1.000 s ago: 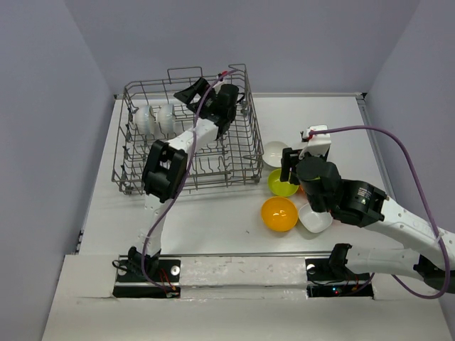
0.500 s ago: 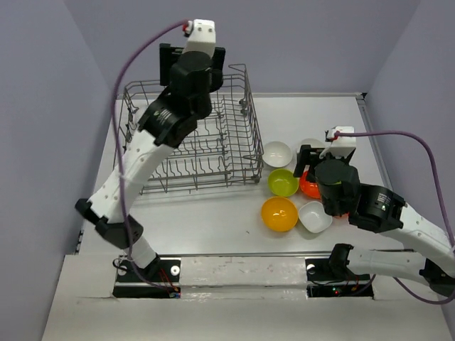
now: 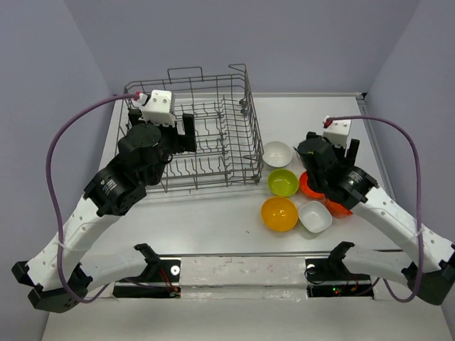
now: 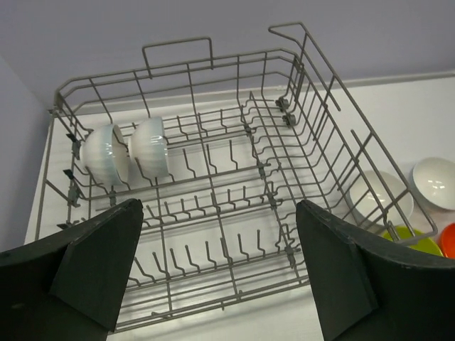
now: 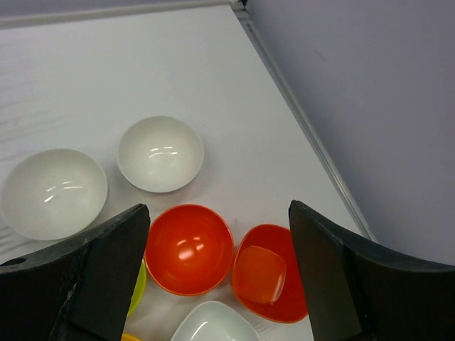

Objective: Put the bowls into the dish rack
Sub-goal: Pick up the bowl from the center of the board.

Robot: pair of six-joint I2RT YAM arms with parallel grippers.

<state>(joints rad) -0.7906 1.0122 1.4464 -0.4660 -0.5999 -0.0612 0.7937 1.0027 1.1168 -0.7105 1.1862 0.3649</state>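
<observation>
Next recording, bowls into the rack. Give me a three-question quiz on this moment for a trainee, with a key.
1. True or false: the right gripper is holding a red-orange bowl.
2. How many bowls stand in the dish rack?
3. In the top view, where do the loose bowls on the table lie? A) left of the rack B) right of the rack C) between the arm bases

Key: 1 false, its fingers are open with nothing between them. 2 two, both white, side by side. 3 B.
</observation>
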